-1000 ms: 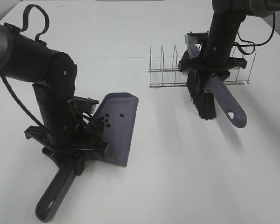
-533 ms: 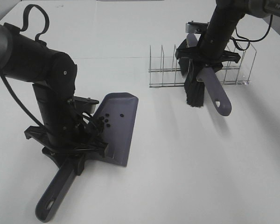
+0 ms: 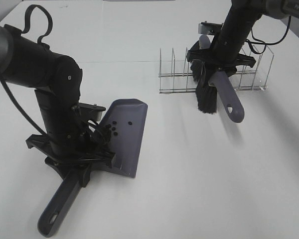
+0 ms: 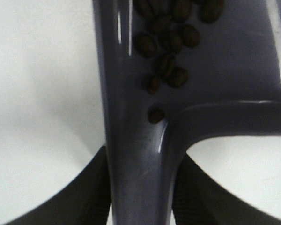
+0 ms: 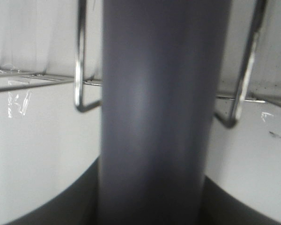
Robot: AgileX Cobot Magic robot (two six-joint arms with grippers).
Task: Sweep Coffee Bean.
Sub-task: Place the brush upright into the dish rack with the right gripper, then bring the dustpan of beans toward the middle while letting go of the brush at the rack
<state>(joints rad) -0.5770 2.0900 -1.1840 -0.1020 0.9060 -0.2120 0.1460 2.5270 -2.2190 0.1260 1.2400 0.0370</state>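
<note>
The left gripper (image 4: 140,199) is clamped on the handle of a grey-purple plastic dustpan (image 3: 127,132), with its dark fingers (image 4: 96,197) pressed against either side of the stem. The small dark brown oval coffee beans (image 4: 165,56) are gathered on the pan's floor just ahead of that gripper, where the handle joins the tray. One bean is lodged right at the junction. No loose beans can be made out on the white table (image 3: 199,174) near either gripper, so the sweeping is judged to be done or nearly so.

The right gripper (image 3: 219,72) is closed around the handle of a grey brush with black bristles (image 3: 208,97). The brush is carried below the gripper with its bristles pointing down toward the table, close against a thin chrome wire rack (image 3: 177,79). Whether the bristles touch the rack cannot be told.

Two failures are judged possible. If the dustpan were tipped toward its open lip, or jerked, the loose beans could roll away from the left gripper and spill back onto the table. On the other side, the rack's wire dividers stand so near the right gripper that the bristles or the handle could be caught on one, and the light rack could be dragged or tipped. If the grip were loosened before the brush is seated between the dividers, the brush could be dropped.
</note>
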